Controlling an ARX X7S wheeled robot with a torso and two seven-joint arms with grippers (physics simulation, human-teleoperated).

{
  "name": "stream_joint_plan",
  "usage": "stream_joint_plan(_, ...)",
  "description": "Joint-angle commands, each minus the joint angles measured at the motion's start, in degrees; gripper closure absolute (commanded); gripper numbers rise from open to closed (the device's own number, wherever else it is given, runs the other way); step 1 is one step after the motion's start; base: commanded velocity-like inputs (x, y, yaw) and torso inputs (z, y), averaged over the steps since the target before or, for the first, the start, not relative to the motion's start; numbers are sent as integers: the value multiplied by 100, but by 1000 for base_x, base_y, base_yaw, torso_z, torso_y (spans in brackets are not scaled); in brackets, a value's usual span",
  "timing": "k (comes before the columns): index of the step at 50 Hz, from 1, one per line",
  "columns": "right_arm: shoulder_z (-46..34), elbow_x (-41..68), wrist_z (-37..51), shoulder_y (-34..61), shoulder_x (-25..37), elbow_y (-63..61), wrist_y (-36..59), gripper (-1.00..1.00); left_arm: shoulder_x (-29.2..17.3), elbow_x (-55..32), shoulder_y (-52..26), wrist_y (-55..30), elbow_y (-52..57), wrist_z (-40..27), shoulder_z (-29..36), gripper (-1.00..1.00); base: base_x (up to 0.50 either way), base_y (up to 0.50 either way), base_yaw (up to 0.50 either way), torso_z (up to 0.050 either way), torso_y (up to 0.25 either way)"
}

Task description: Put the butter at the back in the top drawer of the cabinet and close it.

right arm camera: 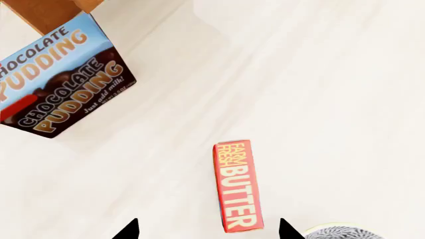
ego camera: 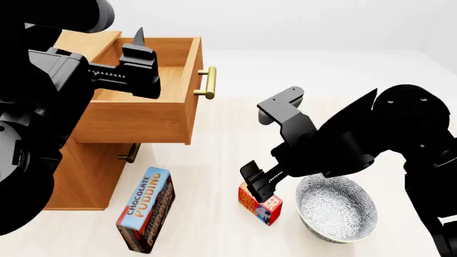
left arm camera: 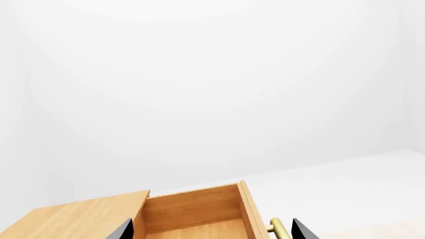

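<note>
Reaching for the butter (right arm camera: 238, 186): right gripper (ego camera: 257, 181) still well above it, fingers spread, nothing held. In the right wrist view, the box well below and ahead of both fingertips, not yet between them. Butter lying on the floor, between the pudding box (ego camera: 146, 209) and the bowl (ego camera: 335, 208), just beside the bowl's rim, well apart from the cabinet (ego camera: 85, 176).

Top drawer (ego camera: 146, 115) already pulled out, inside bare as far as visible, brass handle (ego camera: 207, 82) at its front. Left gripper (ego camera: 141, 63) up over the drawer's open cavity, fingers apart, clamped on nothing; in the left wrist view, looking down past the drawer's front wall and handle.

Step in hand, by judgement: the pick, not yet made. Next move calling for a descent until the fingertips bracket the box's long sides, then a firm close. Worth minding the bowl close by on one side, since a fingertip could nudge it. After that, a lift clear of the floor, a carry over the drawer's front wall and deep toward its rear, release, then a push on the front to shut. Left arm likely needing to clear out first.
</note>
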Motion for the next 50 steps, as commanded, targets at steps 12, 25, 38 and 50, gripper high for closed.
stream_joint_plan(12, -952, -326, -835, 223, -271, 579, -49, -100, -53, -459, -60, 106, 102, -314, 44, -100, 0, 0, 0, 0, 0)
stream_joint_plan(25, -1535, -1043, -1541, 244, -362, 821, -375, -100, -83, -381, 73, 205, 118, -172, -8, -100, 0, 0, 0, 0, 0)
stream_joint_plan(38, -1952, -1535, -2104, 279, -481, 1114, -673, -100, -144, -324, 155, 284, 102, -55, -35, -100, 0, 0, 0, 0, 0)
stream_joint_plan(50, -2255, -1901, -2606, 270, -636, 1466, -988, -100, -169, -368, 174, 343, 110, -52, -14, -100, 0, 0, 0, 0, 0)
